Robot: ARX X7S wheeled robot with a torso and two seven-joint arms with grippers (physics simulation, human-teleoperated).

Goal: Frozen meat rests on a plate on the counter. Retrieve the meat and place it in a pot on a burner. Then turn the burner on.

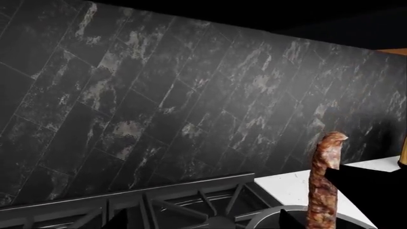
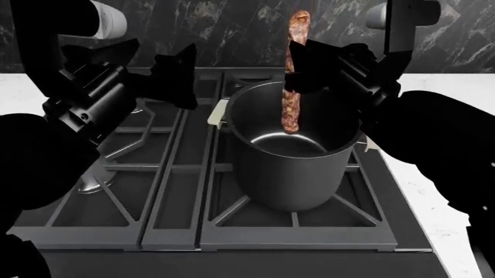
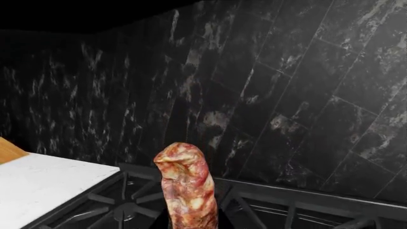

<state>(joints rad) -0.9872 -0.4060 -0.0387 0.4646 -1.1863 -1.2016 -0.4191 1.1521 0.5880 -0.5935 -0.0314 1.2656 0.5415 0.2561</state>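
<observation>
We see the meat (image 2: 291,87), a long thin sausage mottled reddish-brown with pale flecks, held upright in the right gripper (image 2: 305,66), which is clamped around its middle. Its lower end hangs inside the dark mouth of the pot (image 2: 290,168), near the middle. The grey pot with its cream side handle stands on the stove grate (image 2: 155,191). The left gripper (image 2: 182,78), at the pot's 10 o'clock, carries nothing; we cannot tell how its jaws stand.
</observation>
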